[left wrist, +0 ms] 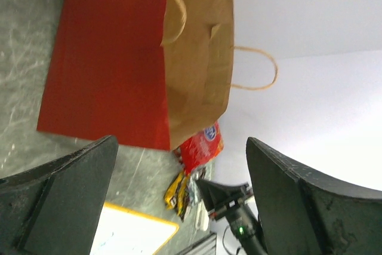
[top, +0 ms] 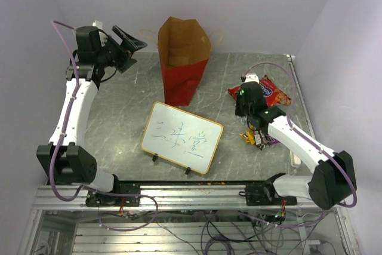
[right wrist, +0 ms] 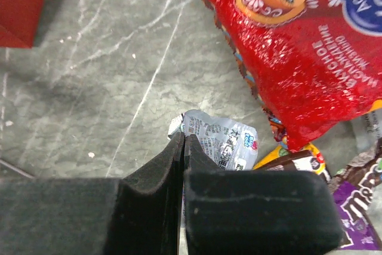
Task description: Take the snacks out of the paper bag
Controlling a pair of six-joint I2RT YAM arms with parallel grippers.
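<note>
The paper bag (top: 182, 58), red outside and brown inside, stands upright and open at the back middle; it fills the upper left of the left wrist view (left wrist: 107, 58). My left gripper (top: 128, 43) hangs open and empty to its left, fingers (left wrist: 59, 201) wide apart. A large red chip bag (top: 268, 92) lies on the table at the right, with small candy packets (top: 256, 138) in front of it. My right gripper (right wrist: 184, 138) is shut, pinching the edge of a silver packet (right wrist: 224, 138) well above the table, beside the chip bag (right wrist: 298, 46).
A gold-framed whiteboard (top: 182, 137) with writing stands at the front middle, between the arms. Walls close off the table at the back and both sides. A yellow, a brown and a purple packet (right wrist: 358, 207) lie close to the right gripper's right finger.
</note>
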